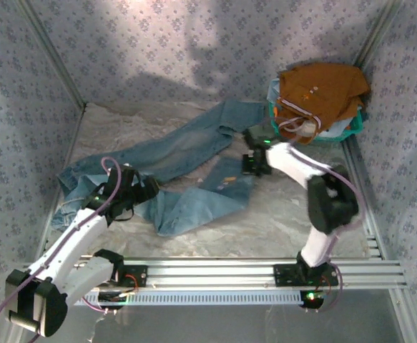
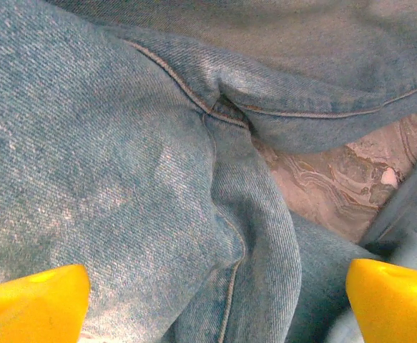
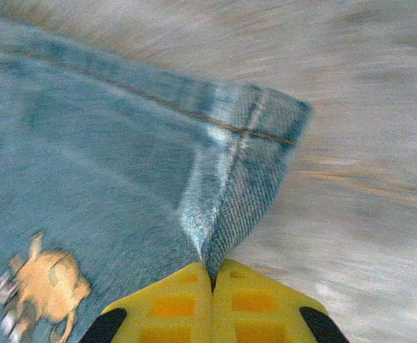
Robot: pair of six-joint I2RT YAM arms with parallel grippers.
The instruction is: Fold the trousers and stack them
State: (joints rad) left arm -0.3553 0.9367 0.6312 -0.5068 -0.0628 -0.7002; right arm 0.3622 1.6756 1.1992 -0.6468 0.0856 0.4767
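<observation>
Trousers (image 1: 187, 146), blurred orange patch (image 3: 43, 289)

Below the left gripper (image 2: 212, 304), between wide-spread fingers (image 2: 29, 304): bunched trousers (image 2: 158, 179), with a strip of bare table (image 2: 337, 179) ahead-right. Right of the right gripper (image 3: 212, 275): open table. Beyond and rightward, close by: teal basket (image 1: 355, 127) heaped with an orange-brown garment (image 1: 322, 89), blocking.
</observation>
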